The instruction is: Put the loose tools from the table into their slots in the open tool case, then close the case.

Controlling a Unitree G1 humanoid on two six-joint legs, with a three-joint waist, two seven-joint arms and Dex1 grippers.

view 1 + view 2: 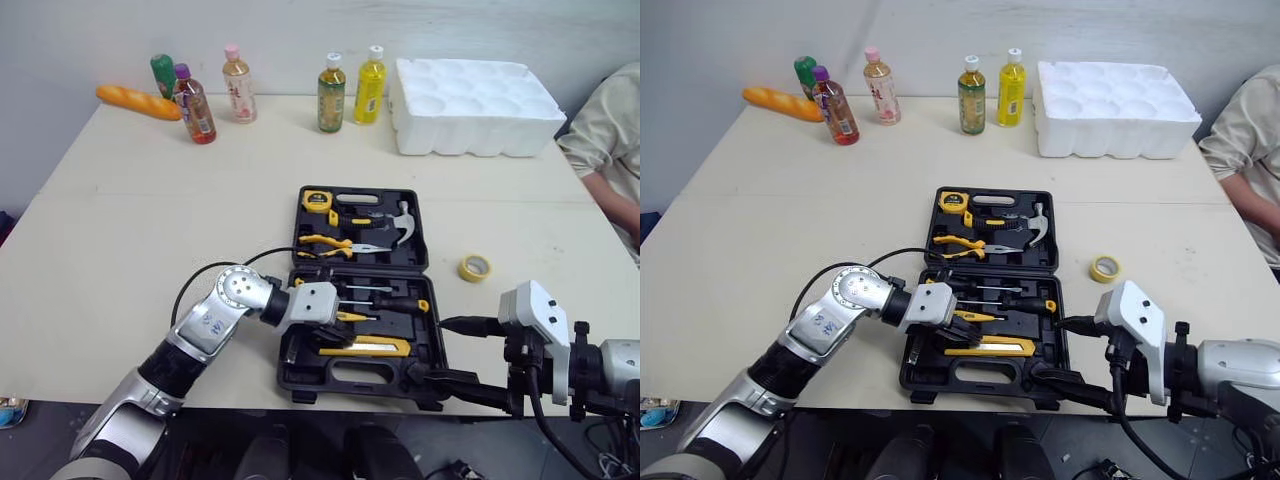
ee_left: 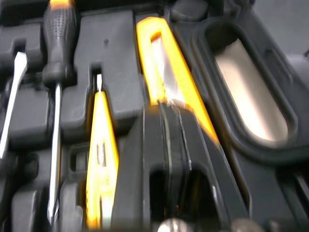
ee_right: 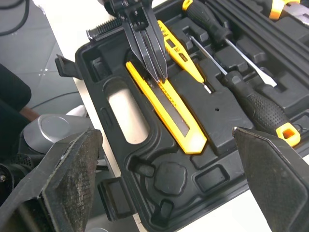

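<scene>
The black tool case (image 1: 296, 372) lies open near the table's front edge. Its far half holds a tape measure (image 1: 317, 200), pliers (image 1: 327, 242) and a hammer (image 1: 401, 225). The near half holds screwdrivers (image 1: 396, 301), a yellow tester pen (image 3: 182, 49) and a yellow utility knife (image 1: 366, 347). My left gripper (image 3: 161, 76) is shut, its tips resting on the knife's (image 3: 169, 110) left end. My right gripper (image 1: 427, 349) stands wide open at the case's front right corner, holding nothing. A yellow tape roll (image 1: 474, 268) lies loose on the table, right of the case.
Several drink bottles (image 1: 333, 92) and a bread loaf (image 1: 138, 102) line the table's far edge. A white foam tray (image 1: 472, 105) sits at the back right. A person's sleeve (image 1: 605, 130) shows at the right edge. The table's front edge runs just under the case.
</scene>
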